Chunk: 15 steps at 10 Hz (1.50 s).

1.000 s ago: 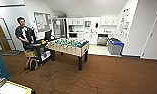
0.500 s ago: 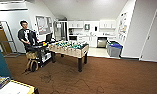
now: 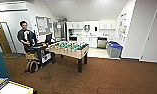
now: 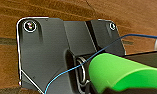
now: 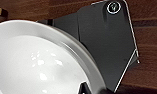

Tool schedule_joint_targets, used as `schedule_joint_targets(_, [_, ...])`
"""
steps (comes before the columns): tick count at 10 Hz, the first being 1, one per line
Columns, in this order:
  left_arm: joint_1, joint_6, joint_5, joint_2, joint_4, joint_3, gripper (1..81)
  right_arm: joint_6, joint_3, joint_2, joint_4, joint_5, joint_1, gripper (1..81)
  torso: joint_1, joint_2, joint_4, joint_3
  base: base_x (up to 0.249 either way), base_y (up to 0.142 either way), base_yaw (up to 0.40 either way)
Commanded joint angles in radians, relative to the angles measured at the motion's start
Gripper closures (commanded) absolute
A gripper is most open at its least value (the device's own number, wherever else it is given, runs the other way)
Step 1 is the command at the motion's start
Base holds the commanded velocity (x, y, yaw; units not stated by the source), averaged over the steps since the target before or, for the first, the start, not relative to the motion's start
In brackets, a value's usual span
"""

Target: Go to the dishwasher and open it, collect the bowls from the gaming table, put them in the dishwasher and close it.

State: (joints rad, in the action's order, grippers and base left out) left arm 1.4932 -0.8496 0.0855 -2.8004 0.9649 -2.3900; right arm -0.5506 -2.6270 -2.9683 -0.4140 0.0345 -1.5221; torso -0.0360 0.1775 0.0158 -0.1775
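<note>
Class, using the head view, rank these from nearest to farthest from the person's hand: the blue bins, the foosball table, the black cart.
1. Black cart, at left, right beside the person's hand.
2. Foosball table, mid-room.
3. Blue bins, far right, by the wall.

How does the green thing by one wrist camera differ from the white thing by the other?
The green bowl is bright green with a dull finish; the white bowl is glossy, with glints of light. The green bowl shows its outer wall, the white bowl its hollow inside. Both hang over brown floor.
</note>
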Motion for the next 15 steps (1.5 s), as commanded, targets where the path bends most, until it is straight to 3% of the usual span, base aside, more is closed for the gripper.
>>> schedule_joint_targets(1, [-0.08,0.0,-0.017,0.016,0.011,0.011,81.1,0.009,0.03,-0.02,-0.012,-0.01,0.067,81.1,0.0,0.0,0.0,0.0,0.116,0.0,0.0])
schedule_joint_targets(10, [-0.073,0.001,-0.015,0.018,0.011,0.011,81.1,0.009,0.03,-0.022,-0.02,-0.01,0.072,81.1,-0.002,-0.001,0.0,-0.001,0.122,0.0,0.0])
schedule_joint_targets(15, [-0.073,0.0,-0.015,0.016,0.011,0.009,81.1,0.009,0.03,-0.022,-0.019,-0.011,0.069,81.1,-0.002,-0.002,0.0,-0.001,0.086,-0.094,0.0])
